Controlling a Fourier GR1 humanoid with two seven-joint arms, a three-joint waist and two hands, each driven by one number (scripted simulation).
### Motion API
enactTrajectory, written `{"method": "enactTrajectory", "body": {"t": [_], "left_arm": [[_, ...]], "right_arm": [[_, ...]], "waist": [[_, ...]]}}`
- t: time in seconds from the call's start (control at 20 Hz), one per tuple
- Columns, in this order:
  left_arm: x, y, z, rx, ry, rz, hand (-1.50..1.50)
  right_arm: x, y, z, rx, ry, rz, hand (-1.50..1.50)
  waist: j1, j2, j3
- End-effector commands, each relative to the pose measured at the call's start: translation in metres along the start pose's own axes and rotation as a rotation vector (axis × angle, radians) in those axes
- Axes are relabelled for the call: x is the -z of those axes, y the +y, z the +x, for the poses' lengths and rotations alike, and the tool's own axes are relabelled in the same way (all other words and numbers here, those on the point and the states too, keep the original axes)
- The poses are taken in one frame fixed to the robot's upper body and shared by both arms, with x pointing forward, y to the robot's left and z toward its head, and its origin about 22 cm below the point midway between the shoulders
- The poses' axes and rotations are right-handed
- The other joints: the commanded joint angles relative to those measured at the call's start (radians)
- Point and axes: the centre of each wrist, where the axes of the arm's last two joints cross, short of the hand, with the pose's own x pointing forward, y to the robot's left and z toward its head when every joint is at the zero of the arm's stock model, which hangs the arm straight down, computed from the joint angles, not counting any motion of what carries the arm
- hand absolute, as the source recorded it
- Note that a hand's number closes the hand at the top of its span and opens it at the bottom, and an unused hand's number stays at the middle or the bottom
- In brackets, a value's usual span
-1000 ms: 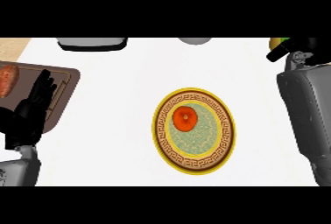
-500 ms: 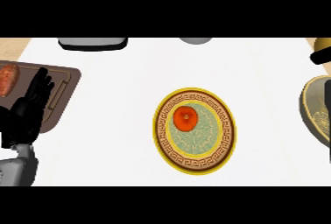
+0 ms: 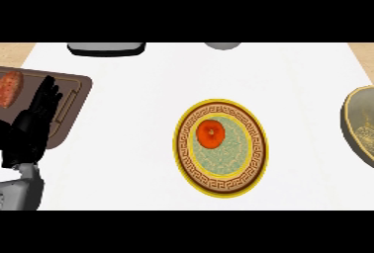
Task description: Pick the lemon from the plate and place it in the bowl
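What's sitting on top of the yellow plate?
Only the lemon, which looks orange-red, lies on the plate, toward its upper left. Nothing else is on it. The patch of plate pattern right beneath the lemon is covered.

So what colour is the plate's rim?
Plate rim: yellow, brown key-pattern band inside; head view.
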Motion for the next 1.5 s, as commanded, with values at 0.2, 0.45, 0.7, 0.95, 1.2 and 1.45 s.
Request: {"method": "enactTrajectory", "body": {"t": [0.2,0.45,0.7,0.95,1.2,1.45], "left_arm": [[0.002,0.002,0.001,-0.003,-0.005,-0.013,0.00],[-0.013,-0.001,-0.003,-0.002,-0.009,-0.012,0.00],[-0.003,-0.012,-0.004,-0.010,0.001,0.009,0.00],[-0.003,-0.001,-0.005,0.000,0.010,0.015,0.00],[-0.005,0.010,-0.009,-0.001,0.016,0.015,0.00],[-0.010,0.004,-0.005,-0.003,0.020,0.030,0.00]], "right_arm": [[0.053,0.015,-0.064,0.014,0.007,-0.002,1.50],[0.068,0.025,-0.104,-0.098,0.270,0.233,1.50],[0.066,0.044,-0.143,-0.035,0.180,0.316,-1.50],[0.064,0.030,-0.138,0.278,0.151,0.201,-1.50],[0.069,0.006,-0.136,0.677,0.152,-0.014,-1.50],[0.049,-0.032,-0.194,0.774,0.166,-0.024,-1.50]], "waist": [[0.004,0.001,0.000],[0.008,0.000,0.000],[0.000,0.001,0.000],[-0.017,-0.006,0.000],[-0.027,-0.010,0.001],[-0.042,-0.014,-0.002]]}}
